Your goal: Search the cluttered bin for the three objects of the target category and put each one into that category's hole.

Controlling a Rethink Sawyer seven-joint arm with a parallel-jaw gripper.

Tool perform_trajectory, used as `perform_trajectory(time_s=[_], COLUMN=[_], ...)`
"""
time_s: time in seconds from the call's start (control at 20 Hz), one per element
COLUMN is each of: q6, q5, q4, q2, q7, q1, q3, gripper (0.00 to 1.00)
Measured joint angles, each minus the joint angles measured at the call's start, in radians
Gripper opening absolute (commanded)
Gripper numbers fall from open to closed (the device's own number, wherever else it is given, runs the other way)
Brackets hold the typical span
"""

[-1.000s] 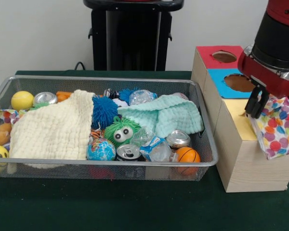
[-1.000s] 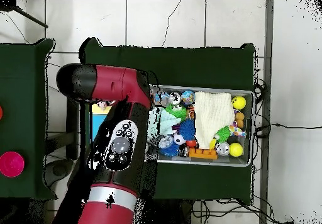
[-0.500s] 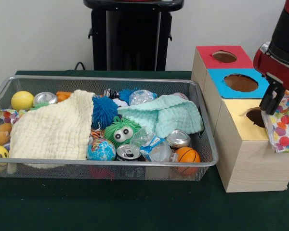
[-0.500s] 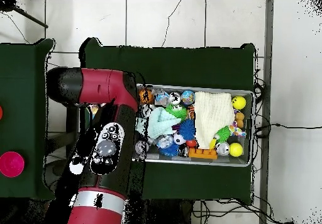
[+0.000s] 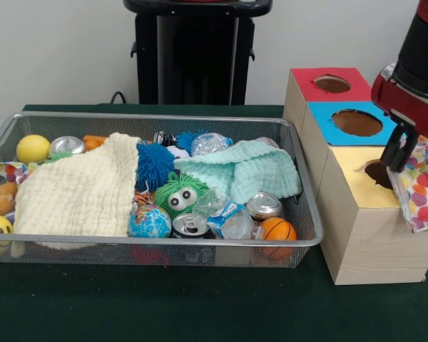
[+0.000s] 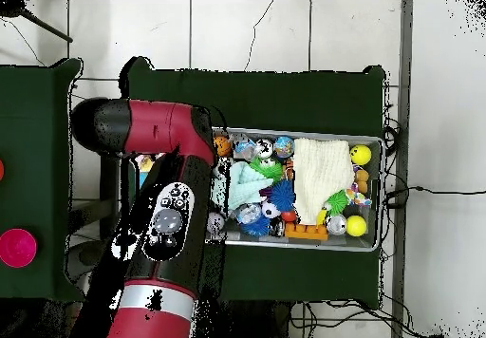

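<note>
— Where's the polka-dot cloth (image 5: 422, 191)?

— Pinched in the closed end effector (image 5: 398, 151), hanging beside the yellow hole (image 5: 376, 173) of the wooden sorting box (image 5: 357, 235).

— And the bin (image 5: 299, 214)?

— Well apart on the green counter (image 5: 164, 306), full of balls, cans and towels.

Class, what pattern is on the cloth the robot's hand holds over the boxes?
White with multicoloured polka dots on the cloth, held by the hand; front view shows it best.
</note>
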Motion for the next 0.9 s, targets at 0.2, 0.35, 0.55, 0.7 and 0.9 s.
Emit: perform_trajectory(time_s=[0.2, 0.35, 0.55, 0.7, 0.9], q6=[0.000, 0.000, 0.000, 0.000, 0.001], q5=[0.000, -0.002, -0.003, -0.004, -0.007], q4=[0.000, 0.000, 0.000, 0.000, -0.001], q2=[0.000, 0.000, 0.000, 0.000, -0.001], q7=[0.000, 0.000, 0.000, 0.000, 0.000], q1=[-0.022, -0.043, -0.060, -0.071, -0.078], q3=[0.005, 0.008, 0.008, 0.008, 0.008], gripper=[0.00, 0.00, 0.00, 0.00, 0.00])
